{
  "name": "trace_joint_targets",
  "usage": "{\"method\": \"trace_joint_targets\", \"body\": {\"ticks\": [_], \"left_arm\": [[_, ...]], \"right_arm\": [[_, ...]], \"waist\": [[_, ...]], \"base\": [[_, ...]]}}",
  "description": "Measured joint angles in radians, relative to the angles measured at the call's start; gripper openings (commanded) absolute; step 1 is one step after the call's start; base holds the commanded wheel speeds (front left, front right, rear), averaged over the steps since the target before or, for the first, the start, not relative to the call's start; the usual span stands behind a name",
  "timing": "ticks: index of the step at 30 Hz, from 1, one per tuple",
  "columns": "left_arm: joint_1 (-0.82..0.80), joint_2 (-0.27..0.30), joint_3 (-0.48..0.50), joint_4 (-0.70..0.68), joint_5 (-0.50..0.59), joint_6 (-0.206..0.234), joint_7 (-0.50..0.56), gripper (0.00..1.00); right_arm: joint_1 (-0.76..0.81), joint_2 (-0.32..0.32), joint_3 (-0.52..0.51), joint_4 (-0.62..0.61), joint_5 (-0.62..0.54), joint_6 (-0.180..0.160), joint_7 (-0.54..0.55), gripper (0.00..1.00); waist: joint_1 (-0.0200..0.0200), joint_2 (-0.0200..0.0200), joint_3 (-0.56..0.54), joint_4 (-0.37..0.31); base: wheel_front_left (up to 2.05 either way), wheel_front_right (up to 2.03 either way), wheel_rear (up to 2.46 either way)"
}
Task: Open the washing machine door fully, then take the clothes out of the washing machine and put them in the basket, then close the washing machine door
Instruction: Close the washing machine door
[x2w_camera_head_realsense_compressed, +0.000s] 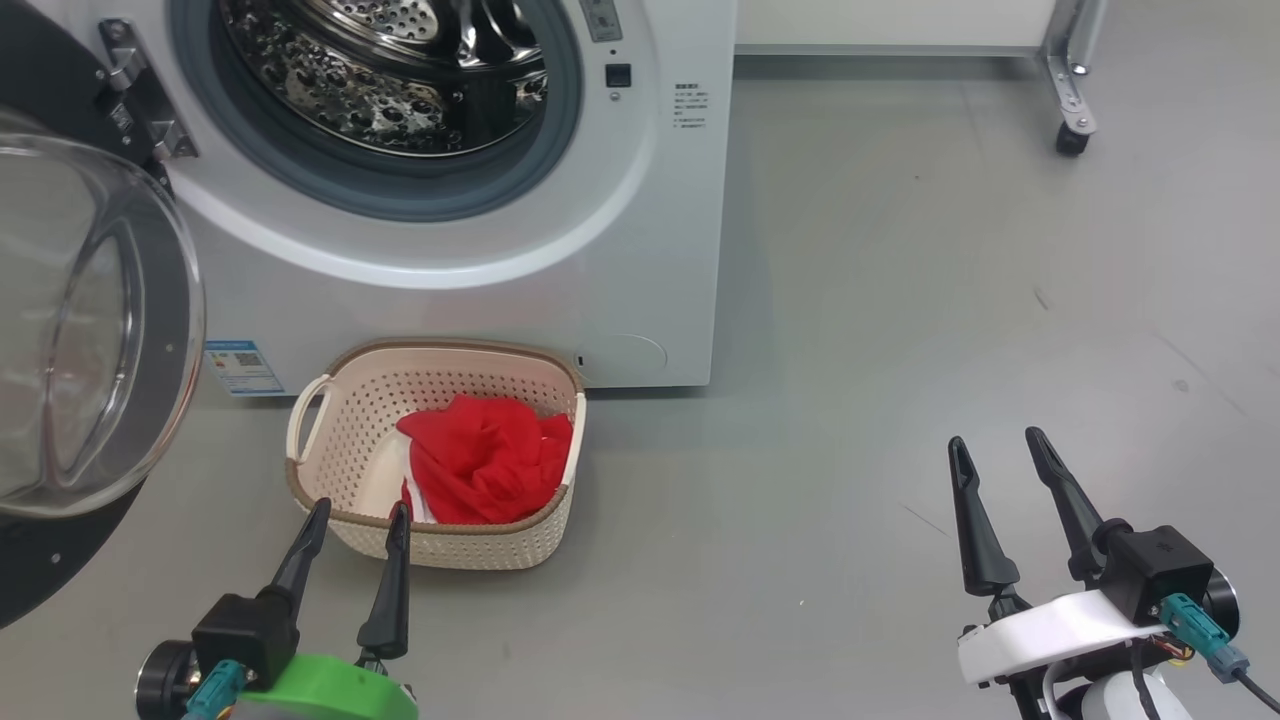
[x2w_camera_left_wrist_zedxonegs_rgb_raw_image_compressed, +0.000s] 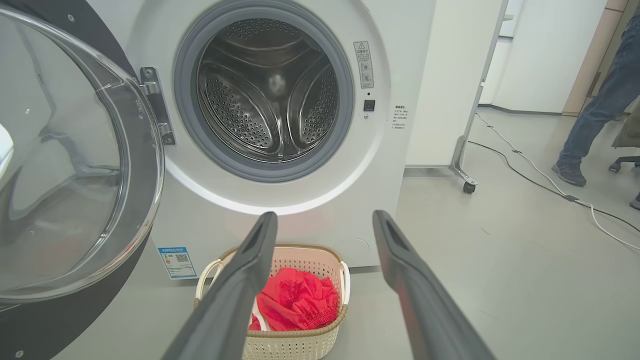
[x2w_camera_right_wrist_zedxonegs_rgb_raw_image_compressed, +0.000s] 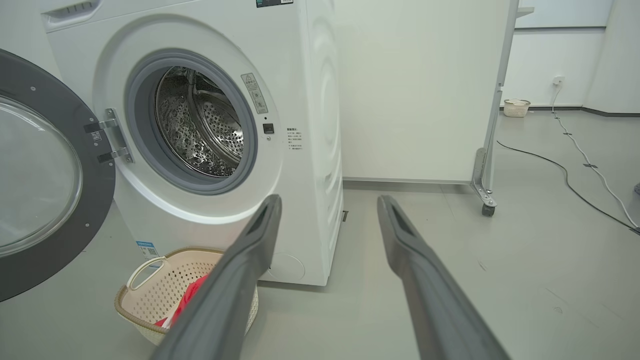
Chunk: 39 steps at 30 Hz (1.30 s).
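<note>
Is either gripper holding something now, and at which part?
Nothing is held. The left gripper and the right gripper are both open and empty; the clothes lie in the basket.

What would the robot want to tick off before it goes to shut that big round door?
1. Washing machine drum free of laundry: ok, no red fabric is seen inside.
2. Clothes in the basket: ok, nothing hangs over the rim.
3. Left gripper free: ok, open and empty.
4. Right gripper free: ok, open and empty.
5. Washing machine door within reach: ok, it stands wide open on the robot's left side.
6. Door will swing past the basket: cannot tell, the basket sits on the floor right in front of the machine.
</note>
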Motion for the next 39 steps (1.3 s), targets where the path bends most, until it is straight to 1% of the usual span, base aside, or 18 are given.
{"method": "trace_joint_targets", "body": {"ticks": [7,13,16,39], "left_arm": [[-0.001,0.0,-0.008,0.005,0.008,0.0,0.0,1.0],[-0.002,0.0,-0.01,0.009,0.009,0.002,0.0,1.0],[-0.002,0.0,-0.009,0.012,0.009,0.003,0.0,1.0],[-0.001,0.002,0.018,0.011,0.016,0.025,0.0,1.0]], "right_arm": [[0.001,0.0,0.002,-0.004,0.0,0.001,0.0,1.0],[0.001,0.0,0.013,-0.006,0.0,0.005,0.0,1.0],[0.001,0.0,0.017,-0.006,0.0,0.012,0.0,1.0],[0.001,0.01,0.036,-0.006,0.002,0.012,0.0,1.0]], "waist": [[0.0,0.0,0.005,0.053],[0.0,0.0,0.008,0.116],[0.0,0.0,0.007,0.151],[0.0,0.0,-0.024,0.445]], "base": [[0.0,0.0,0.0],[0.0,0.0,0.0],[0.0,0.0,0.0],[0.0,0.0,0.0]]}}
